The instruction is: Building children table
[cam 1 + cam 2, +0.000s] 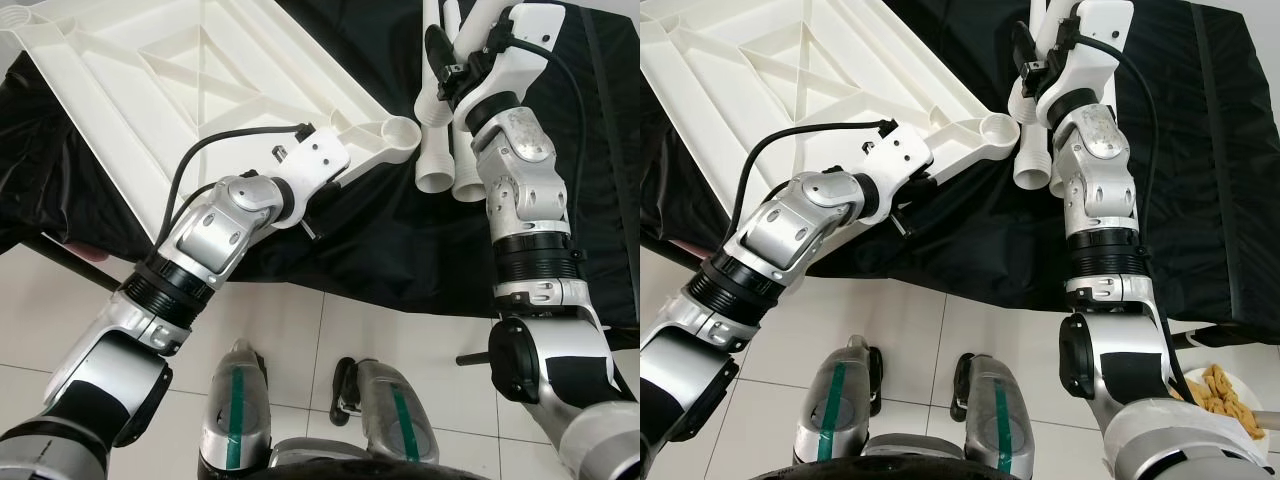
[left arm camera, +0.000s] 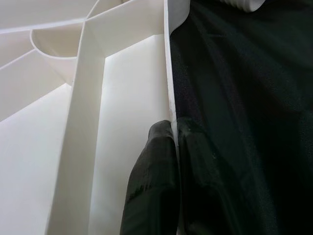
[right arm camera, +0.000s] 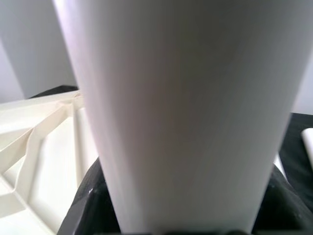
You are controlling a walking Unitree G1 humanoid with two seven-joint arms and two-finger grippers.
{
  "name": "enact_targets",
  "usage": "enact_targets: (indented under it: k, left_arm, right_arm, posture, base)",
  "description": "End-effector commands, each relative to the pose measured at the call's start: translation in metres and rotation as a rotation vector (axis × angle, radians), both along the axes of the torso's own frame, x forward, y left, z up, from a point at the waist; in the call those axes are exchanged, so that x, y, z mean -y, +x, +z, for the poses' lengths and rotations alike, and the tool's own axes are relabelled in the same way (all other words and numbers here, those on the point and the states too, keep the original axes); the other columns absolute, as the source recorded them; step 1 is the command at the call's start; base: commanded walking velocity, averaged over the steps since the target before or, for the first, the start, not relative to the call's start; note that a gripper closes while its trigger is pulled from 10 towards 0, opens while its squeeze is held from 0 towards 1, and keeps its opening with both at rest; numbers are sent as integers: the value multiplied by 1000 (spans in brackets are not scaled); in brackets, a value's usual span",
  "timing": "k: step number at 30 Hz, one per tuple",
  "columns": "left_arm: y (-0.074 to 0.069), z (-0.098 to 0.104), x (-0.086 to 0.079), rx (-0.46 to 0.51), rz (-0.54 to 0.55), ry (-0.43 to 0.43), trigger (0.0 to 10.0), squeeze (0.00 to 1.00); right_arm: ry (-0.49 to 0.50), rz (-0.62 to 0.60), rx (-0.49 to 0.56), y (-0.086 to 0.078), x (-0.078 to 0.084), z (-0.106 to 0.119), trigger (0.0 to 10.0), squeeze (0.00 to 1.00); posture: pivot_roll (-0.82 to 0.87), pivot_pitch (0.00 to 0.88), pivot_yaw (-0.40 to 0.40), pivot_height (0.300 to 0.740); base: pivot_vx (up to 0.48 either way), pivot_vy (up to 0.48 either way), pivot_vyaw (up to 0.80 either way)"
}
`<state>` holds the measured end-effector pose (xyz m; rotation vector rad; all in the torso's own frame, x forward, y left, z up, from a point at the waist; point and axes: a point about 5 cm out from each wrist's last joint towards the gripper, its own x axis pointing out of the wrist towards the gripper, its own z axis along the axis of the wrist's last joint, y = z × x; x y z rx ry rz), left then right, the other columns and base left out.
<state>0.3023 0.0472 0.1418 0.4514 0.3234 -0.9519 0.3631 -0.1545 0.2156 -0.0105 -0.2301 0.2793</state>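
Tabletop: a white moulded plastic tabletop (image 1: pixel 200 80) lies upside down, ribs up, on the left and far part of the black cloth (image 1: pixel 380 230); its round corner socket (image 1: pixel 402 130) points right, toward the legs.
Legs: white plastic tube legs (image 1: pixel 436 150) lie bunched just right of that socket, open ends toward the near side.
Left gripper: the left gripper (image 2: pixel 172 147) is closed thinly on the near rim of the tabletop, one black finger (image 2: pixel 151 181) inside the rim, the other outside against the cloth.
Right gripper: the right gripper (image 3: pixel 176 215) is clamped around one white tube leg (image 3: pixel 171 107), held up at the far right above the bunch.
Floor: pale tiles (image 1: pixel 330 330) lie below the cloth's near edge.
Bowl: a bowl of tan snacks (image 1: pixel 1225 395) sits on the floor, near right.
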Motion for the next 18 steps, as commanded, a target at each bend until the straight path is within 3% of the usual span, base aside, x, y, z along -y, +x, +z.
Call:
enact_targets:
  k: [1, 7, 18]
  left_arm:
    - [-7, 5, 9, -15, -97, -2, 10000, 0]
    - [-8, 20, 12, 7, -115, -38, 10000, 0]
    - [-15, 26, 14, 16, -152, -54, 10000, 0]
  right_arm:
    - [-32, 35, -30, 0, -5, -8, 10000, 0]
    - [-62, 80, -66, 0, -11, -30, 10000, 0]
    - [-41, 59, -83, 8, -8, -34, 10000, 0]
  posture:
    - [120, 52, -53, 740]
    - [128, 51, -59, 740]
    - [140, 41, -66, 740]
  base:
    - [0, 0, 0]
    - [0, 0, 0]
    - [0, 0, 0]
